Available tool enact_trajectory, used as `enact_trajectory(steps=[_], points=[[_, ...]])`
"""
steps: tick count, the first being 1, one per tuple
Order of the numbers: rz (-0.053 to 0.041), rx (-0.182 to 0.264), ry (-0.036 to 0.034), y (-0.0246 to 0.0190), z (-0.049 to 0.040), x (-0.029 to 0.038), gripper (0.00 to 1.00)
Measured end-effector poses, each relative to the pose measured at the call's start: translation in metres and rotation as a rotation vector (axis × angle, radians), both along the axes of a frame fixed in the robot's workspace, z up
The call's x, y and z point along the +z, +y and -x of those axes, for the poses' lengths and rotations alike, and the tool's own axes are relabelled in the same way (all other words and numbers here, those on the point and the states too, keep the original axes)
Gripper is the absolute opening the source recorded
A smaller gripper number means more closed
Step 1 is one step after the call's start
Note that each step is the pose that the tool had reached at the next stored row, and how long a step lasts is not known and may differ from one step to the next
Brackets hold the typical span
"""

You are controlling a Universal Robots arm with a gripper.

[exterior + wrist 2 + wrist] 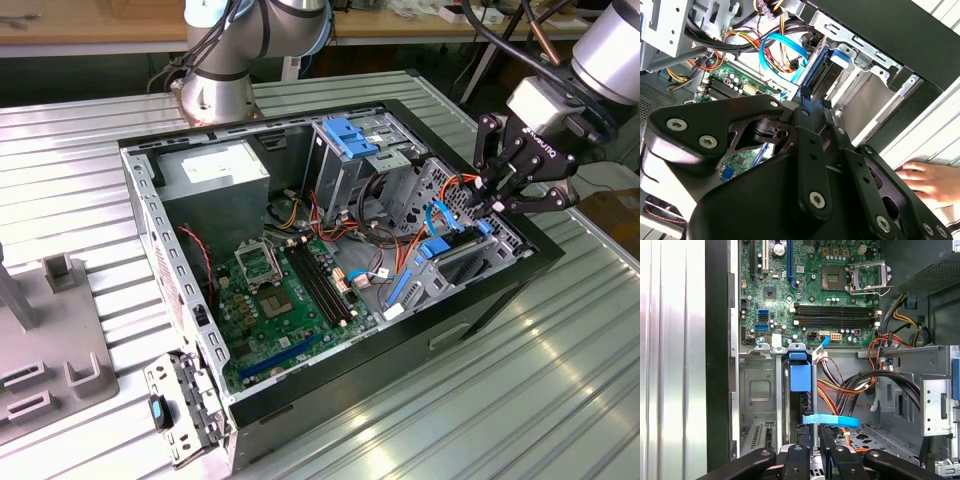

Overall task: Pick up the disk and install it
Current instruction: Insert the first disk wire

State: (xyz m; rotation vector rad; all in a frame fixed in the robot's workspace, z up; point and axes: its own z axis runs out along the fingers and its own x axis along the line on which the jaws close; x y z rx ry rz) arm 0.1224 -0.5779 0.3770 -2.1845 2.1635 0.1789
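Gripper (pixel 497 203) clamped on the disk (pixel 800 377), standing edge-on in its bay at the case's (pixel 520 285) front corner; best pushed straight, clear of cables (pixel 840 390).

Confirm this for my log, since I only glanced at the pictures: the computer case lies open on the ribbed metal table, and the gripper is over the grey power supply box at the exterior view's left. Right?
Not quite. The exterior view shows the gripper at its right, over the drive cage, where the blue-framed disk stands. The case does lie open on the ribbed table.
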Motion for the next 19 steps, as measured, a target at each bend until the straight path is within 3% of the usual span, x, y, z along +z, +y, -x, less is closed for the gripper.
enact_trajectory(steps=[19], points=[[0.0000, 0.000, 0.0000, 0.0000, -0.0039, -0.0030, 0.24]])
